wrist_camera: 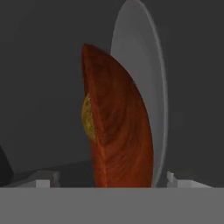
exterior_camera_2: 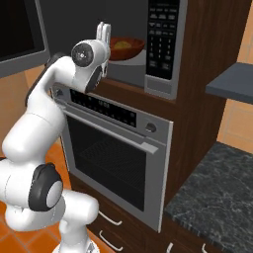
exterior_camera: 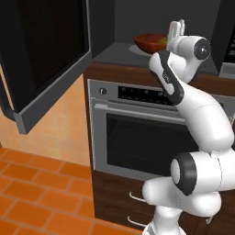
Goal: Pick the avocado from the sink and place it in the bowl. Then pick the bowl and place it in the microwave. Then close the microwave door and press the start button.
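The reddish-brown bowl (exterior_camera: 148,42) (exterior_camera_2: 127,49) (wrist_camera: 122,131) rests on a pale round plate (wrist_camera: 146,65) inside the microwave (exterior_camera_2: 160,39). The yellow-green avocado (exterior_camera: 161,42) (exterior_camera_2: 122,44) (wrist_camera: 87,116) lies in the bowl. My gripper (exterior_camera: 176,30) (exterior_camera_2: 103,31) (wrist_camera: 109,180) is at the front of the cavity, just before the bowl's near rim. Its jaws are open, with one fingertip (wrist_camera: 43,179) far out on each side of the rim and not touching it. The microwave door (exterior_camera: 46,55) (exterior_camera_2: 20,34) is swung wide open to the left.
A steel oven (exterior_camera: 137,133) (exterior_camera_2: 113,153) with a glass window sits directly under the microwave, with wooden drawers (exterior_camera: 119,202) below it. A dark stone counter (exterior_camera_2: 217,197) lies at the right. The floor (exterior_camera: 36,193) is orange tile.
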